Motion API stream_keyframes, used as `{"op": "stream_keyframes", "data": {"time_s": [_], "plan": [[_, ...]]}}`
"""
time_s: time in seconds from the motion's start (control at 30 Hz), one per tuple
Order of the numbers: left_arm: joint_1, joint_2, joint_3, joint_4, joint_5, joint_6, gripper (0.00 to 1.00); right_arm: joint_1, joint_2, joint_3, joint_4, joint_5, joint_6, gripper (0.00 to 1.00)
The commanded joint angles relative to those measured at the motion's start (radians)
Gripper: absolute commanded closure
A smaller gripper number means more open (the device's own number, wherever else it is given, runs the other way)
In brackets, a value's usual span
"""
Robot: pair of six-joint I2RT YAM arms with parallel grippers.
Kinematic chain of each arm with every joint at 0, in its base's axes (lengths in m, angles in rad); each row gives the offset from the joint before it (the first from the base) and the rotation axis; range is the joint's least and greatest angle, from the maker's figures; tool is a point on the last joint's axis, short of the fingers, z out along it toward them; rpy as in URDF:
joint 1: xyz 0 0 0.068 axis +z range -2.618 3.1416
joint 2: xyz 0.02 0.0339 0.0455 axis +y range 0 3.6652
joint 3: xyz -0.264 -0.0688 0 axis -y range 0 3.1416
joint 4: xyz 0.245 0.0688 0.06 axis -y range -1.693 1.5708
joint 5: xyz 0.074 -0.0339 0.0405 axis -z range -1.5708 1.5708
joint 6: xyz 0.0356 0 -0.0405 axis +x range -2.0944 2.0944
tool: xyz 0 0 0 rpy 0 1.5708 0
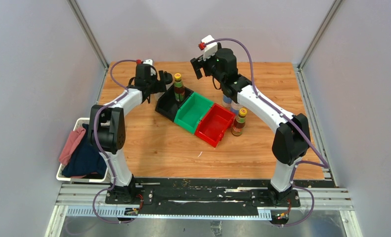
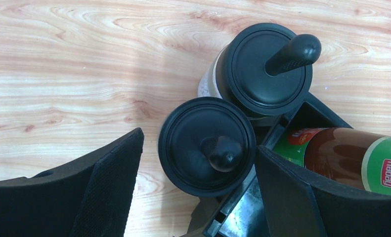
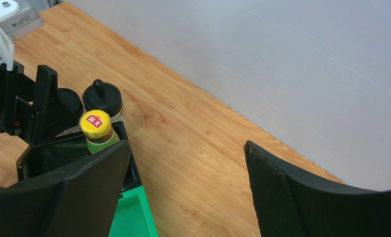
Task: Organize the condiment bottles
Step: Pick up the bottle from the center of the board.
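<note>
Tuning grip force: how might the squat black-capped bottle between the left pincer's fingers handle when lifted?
This squat clear bottle with black knobbed cap looks rigid; the smooth round cap may slip. Squat, it probably resists tipping.

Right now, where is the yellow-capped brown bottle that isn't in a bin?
In the top view, the bottle stands upright on the table, right of centre, just right of the red bin.

The left claw [image 2: 198,143], spread wide, flanks a black-capped bottle [image 2: 206,146].
</note>
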Motion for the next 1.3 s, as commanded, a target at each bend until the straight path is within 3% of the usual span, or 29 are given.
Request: {"op": "stream_keyframes", "data": {"time_s": [0.0, 0.73, 1.27], "plan": [[0.006, 0.017, 0.034, 0.030, -0.005, 0.015, 0.12, 0.008, 0.010, -0.001, -0.007, -0.004, -0.006, 0.11], [0.000, 0.049, 0.057, 0.040, 0.024, 0.010, 0.27, 0.008, 0.014, -0.011, -0.004, -0.004, -0.003, 0.11], [-0.013, 0.034, 0.041, 0.042, 0.007, 0.016, 0.51, 0.007, 0.002, -0.026, 0.007, -0.004, 0.004, 0.11]]}}
